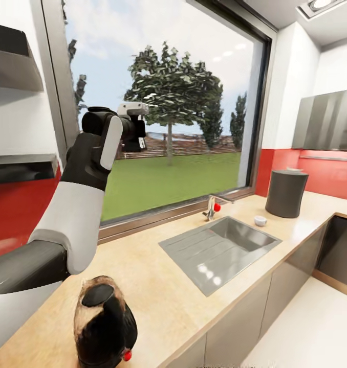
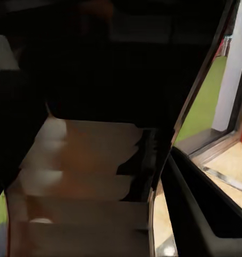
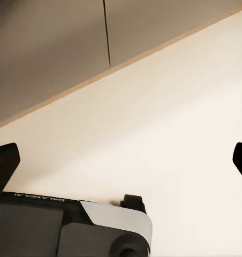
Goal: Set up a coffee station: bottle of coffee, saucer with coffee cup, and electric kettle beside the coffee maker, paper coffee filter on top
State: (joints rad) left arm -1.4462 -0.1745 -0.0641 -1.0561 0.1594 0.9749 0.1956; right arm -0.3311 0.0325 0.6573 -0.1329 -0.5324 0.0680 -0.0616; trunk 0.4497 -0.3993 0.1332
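My left arm is raised in front of the window, and its gripper (image 1: 134, 129) sits high beside the wall shelves (image 1: 15, 66). In the left wrist view a beige ridged surface (image 2: 83, 176) lies very close between dark fingers (image 2: 201, 209); what it is and whether it is gripped stays unclear. A dark brown kettle (image 1: 104, 327) with a black lid and a red switch stands on the countertop (image 1: 153, 286) right below me. The dark grey coffee maker (image 1: 286, 193) stands at the far right of the counter, a small white cup (image 1: 260, 221) beside it. My right gripper (image 3: 123, 160) hangs open over the pale floor.
A steel sink (image 1: 219, 250) with a faucet (image 1: 214, 204) is set into the counter between the kettle and the coffee maker. A large window (image 1: 168, 112) runs behind it. Grey cabinet fronts (image 3: 57, 48) sit below the counter.
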